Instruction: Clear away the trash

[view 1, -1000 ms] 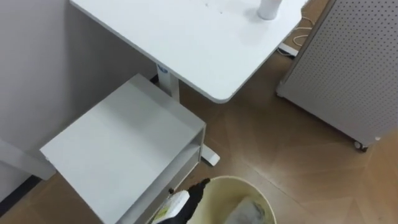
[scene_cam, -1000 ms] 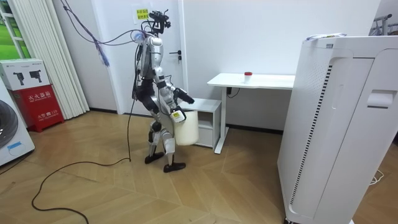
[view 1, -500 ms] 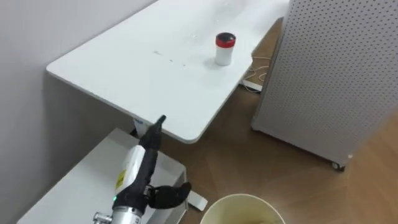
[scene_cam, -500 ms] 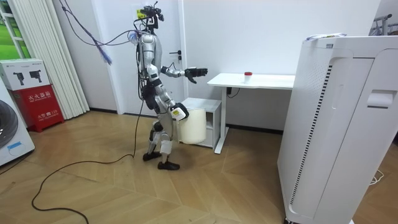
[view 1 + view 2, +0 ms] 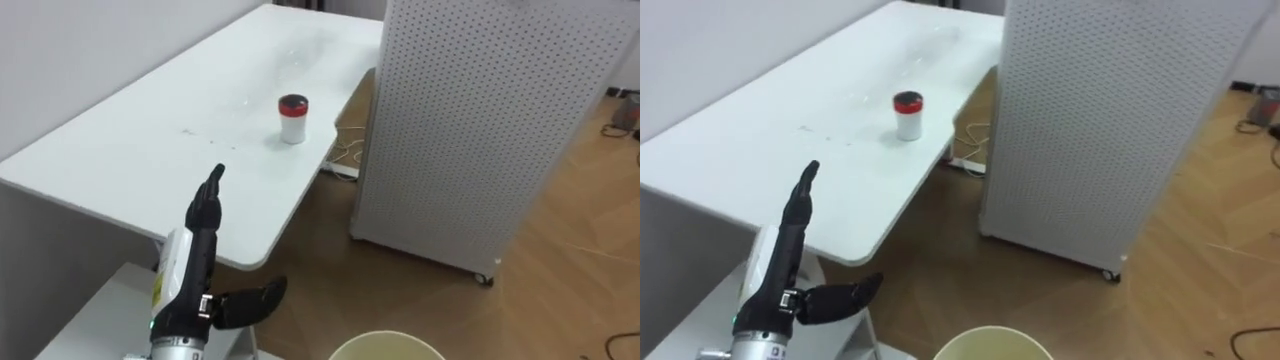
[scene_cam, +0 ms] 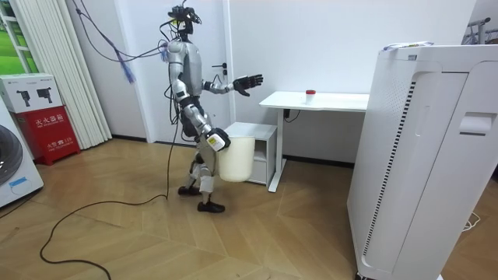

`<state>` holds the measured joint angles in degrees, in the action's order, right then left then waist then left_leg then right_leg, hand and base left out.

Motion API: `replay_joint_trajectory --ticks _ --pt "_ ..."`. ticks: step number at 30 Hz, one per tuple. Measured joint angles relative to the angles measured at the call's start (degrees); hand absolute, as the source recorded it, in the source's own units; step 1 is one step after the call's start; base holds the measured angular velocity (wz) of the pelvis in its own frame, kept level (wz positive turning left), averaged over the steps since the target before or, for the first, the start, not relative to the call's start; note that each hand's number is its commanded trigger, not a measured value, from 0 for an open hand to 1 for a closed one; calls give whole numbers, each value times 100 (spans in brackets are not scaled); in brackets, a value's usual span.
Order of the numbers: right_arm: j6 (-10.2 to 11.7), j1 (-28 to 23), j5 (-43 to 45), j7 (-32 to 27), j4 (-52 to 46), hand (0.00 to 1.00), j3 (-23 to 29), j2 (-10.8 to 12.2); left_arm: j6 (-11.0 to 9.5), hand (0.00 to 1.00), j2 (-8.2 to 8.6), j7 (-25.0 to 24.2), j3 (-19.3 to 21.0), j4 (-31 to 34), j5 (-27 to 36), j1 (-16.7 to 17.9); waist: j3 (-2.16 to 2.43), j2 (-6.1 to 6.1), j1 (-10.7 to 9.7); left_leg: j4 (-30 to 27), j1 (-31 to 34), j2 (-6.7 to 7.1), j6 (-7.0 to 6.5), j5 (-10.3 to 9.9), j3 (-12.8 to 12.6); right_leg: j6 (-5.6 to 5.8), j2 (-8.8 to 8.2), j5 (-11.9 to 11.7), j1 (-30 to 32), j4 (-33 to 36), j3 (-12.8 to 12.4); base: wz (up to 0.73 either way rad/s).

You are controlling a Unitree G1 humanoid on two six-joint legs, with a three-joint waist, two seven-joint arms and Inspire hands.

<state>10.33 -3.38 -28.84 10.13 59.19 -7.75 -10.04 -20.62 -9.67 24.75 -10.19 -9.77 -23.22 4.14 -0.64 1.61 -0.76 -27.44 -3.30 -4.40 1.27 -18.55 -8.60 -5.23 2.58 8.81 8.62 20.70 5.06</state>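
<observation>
Red-capped cup (image 5: 293, 118) upright on table (image 5: 120, 170); left hand (image 5: 195, 250) raised higher than before, fingers straight, apart.

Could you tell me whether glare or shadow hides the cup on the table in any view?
Left eye view: the light is even, with a faint sheen on the table beyond the cup, which shows plainly; the open left robot hand throws no shadow on it. Right eye view: the same. Room view: bright, even light, no glare on the cup.
</observation>
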Motion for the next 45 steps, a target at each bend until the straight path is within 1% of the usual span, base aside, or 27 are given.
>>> replay_joint_trajectory --ticks 1,2,3,4,7,9,15,19,23,26,27,28,29,30,32,33,34,35,36,37,38,39,40,42,43,44,45 --pt "-5 0 27 13 -11 100 0 -1 -116 0 13 0 11 5 3 -1 -11 10 93 283 154 133 -28 -16 337 0 16 -19 11 8 -177 -83" --pt "-16 0 52 22 -12 100 0 -4 -180 0 15 1 14 5 3 2 -28 39 129 422 272 179 9 8 460 1 36 -29 21 7 -269 -79" --pt "-44 2 112 45 -14 100 -2 -4 -277 0 9 1 30 5 11 6 -27 -3 217 650 531 209 -24 212 650 6 57 -47 40 25 -350 -80" --pt "-76 -10 176 56 -15 100 -8 12 -312 0 17 19 91 34 11 76 9 25 278 679 602 203 -27 300 691 82 63 -42 52 30 -393 -64" --pt "-163 -10 364 52 -186 100 60 6 -317 0 4 174 108 200 1 129 46 81 249 817 612 266 -69 337 571 100 26 -91 113 -31 -332 -16" --pt "-163 -10 461 35 -330 100 65 6 -322 0 -3 242 108 313 4 205 50 80 247 892 564 279 -64 371 602 63 33 -147 91 -136 -330 -6" --pt "-153 -125 496 37 -929 100 67 18 -322 0 -13 255 147 384 31 288 62 46 239 1111 338 273 -81 432 626 69 50 -164 -127 -368 -326 1" --pt "-121 -183 486 56 -1114 100 64 38 -320 0 -22 222 190 396 186 348 51 30 227 1209 154 264 -82 433 624 87 62 -154 -295 -509 -322 0" --pt "-98 -264 410 38 -1136 100 56 46 -320 0 -33 287 245 378 237 395 29 28 238 1182 64 247 -89 399 529 101 86 -24 -355 -466 -319 -3" --pt "-98 -347 446 35 -1136 100 33 78 -320 0 -43 331 306 371 237 449 -13 67 285 653 178 194 -11 299 392 45 119 152 -367 -269 -369 -13" --pt "-102 -368 478 35 -1136 100 9 73 -319 0 -51 330 342 325 241 489 -21 63 284 130 360 179 -2 293 393 5 120 236 -389 -184 -429 -23" --pt "-101 -371 480 35 -1136 100 9 47 -315 0 -39 324 355 301 243 531 -55 -12 284 -546 617 115 -2 293 428 -42 132 238 -447 -155 -495 -25" --pt "-102 -374 478 35 -1136 100 9 26 -315 0 -31 321 349 302 241 546 -61 -59 277 -914 799 85 0 307 480 -83 168 266 -460 -120 -527 -15" --pt "-103 -381 476 31 -1132 100 9 2 -316 0 -5 318 331 297 268 550 -97 -64 258 -1531 1164 85 39 375 644 -107 225 356 -486 42 -639 0" --pt "-108 -416 452 -41 -1130 100 9 5 -320 0 1 313 292 289 416 557 -85 -87 249 -1544 1573 193 -21 314 751 -148 218 479 -465 184 -674 -4" --pt "-118 -415 431 -113 -1124 100 9 24 -320 0 -12 317 315 283 594 555 -91 -60 266 -1267 1866 260 -21 318 764 -143 195 564 -456 269 -728 -18" --pt "-120 -415 430 -138 -1113 100 9 24 -321 0 -13 320 330 284 687 555 -87 -43 270 -1033 1998 335 12 356 789 -135 174 609 -454 306 -738 -22" --pt "-123 -443 405 -172 -1108 100 9 7 -320 0 -13 325 339 285 822 555 -75 -40 297 -358 2199 447 105 541 910 -119 149 680 -485 328 -737 -20" --pt "-147 -454 374 -211 -1103 100 10 6 -326 0 -15 320 366 288 892 556 -73 -37 326 418 2333 479 91 840 959 -118 147 770 -526 370 -731 -21" --pt "-167 -454 374 -223 -1091 100 9 13 -325 0 -13 303 383 286 898 563 -74 -11 351 683 2364 491 72 1046 970 -103 138 835 -530 416 -746 -17" --pt "-170 -470 376 -246 -1010 100 8 31 -325 0 -1 250 400 286 891 589 -29 46 358 1053 2366 513 29 1421 1036 -66 121 972 -610 452 -763 -4" --pt "-173 -468 375 -249 -962 100 9 28 -326 0 -4 182 402 287 861 587 43 57 362 1118 2319 546 13 1749 1017 -3 85 1113 -675 464 -758 4" --pt "-173 -459 375 -253 -961 100 11 20 -326 0 -18 125 415 287 830 581 48 168 370 1143 2262 639 -111 1915 1004 102 10 1189 -742 444 -760 8" --pt "-171 -470 361 -258 -965 100 20 6 -325 0 -23 101 450 299 764 581 52 272 410 973 2260 722 -259 2007 925 142 -105 1250 -902 298 -707 -4" --pt "-171 -461 361 -260 -967 100 19 -20 -325 0 -25 102 449 310 729 580 43 313 472 767 2261 759 -430 1979 777 216 -239 1363 -999 286 -638 -12" --pt "-171 -460 361 -264 -971 100 17 -32 -324 0 -24 95 445 310 746 581 35 331 502 637 2256 811 -476 1842 725 263 -332 1430 -1064 295 -564 -21" --pt "-171 -463 363 -265 -991 100 17 -73 -325 0 -15 95 443 312 728 560 36 360 561 436 2237 938 -548 1573 644 376 -551 1570 -1141 396 -378 -17"
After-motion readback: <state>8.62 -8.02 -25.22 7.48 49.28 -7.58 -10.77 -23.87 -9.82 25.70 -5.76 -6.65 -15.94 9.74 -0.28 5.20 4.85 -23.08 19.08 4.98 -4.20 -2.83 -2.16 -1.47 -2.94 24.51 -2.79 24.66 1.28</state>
